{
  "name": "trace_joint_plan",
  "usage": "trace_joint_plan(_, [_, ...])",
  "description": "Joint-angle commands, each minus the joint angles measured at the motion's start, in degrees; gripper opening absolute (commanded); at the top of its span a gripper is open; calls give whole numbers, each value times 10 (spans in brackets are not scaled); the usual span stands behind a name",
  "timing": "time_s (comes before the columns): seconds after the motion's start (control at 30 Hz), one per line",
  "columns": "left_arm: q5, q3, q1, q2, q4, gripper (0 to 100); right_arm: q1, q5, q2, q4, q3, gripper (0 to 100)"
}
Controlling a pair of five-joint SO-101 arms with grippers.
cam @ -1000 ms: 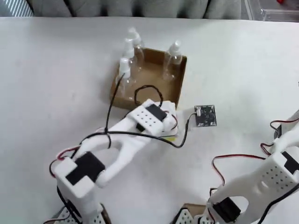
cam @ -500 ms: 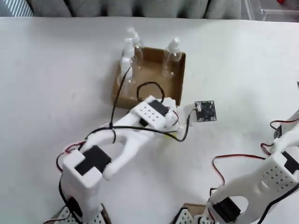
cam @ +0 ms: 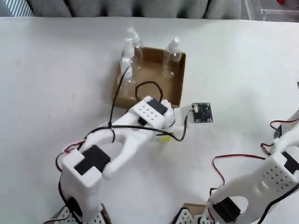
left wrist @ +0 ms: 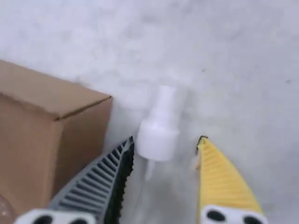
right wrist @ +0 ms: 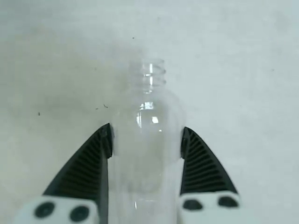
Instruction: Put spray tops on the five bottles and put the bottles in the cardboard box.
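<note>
As the spray top [left wrist: 159,128] lies on the table [left wrist: 233,56] between the parted jaws of the left gripper [left wrist: 166,140], with the cardboard box [left wrist: 51,121] just beside the grey jaw, you should close slowly and keep that jaw off the box wall. Take the top at its wide collar, not at the thin nozzle. Your left arm [cam: 117,144] stretches low, its wrist turned down. The right gripper [right wrist: 145,130] is clamped on the uncapped bottle [right wrist: 148,93].

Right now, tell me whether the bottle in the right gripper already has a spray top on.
No, the bottle in the right gripper shows a bare, open threaded neck.
</note>
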Motion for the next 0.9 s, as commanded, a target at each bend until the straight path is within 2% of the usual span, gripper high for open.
trace_joint_plan(0.0, [-3,-10,16,-5,-19,217,4,7,-12,-7,-24,15])
trace_joint_plan(0.37, [-2,-11,14,-4,-24,214,4,7,-14,-6,-23,15])
trace_joint_plan(0.57, [-17,-11,19,-4,-5,74,3,7,-13,-5,-23,15])
trace_joint_plan(0.73, [-22,-11,19,-4,-4,75,3,8,-15,-4,-23,15])
trace_joint_plan(0.87, [-18,-8,28,-8,45,75,3,8,-18,0,-25,15])
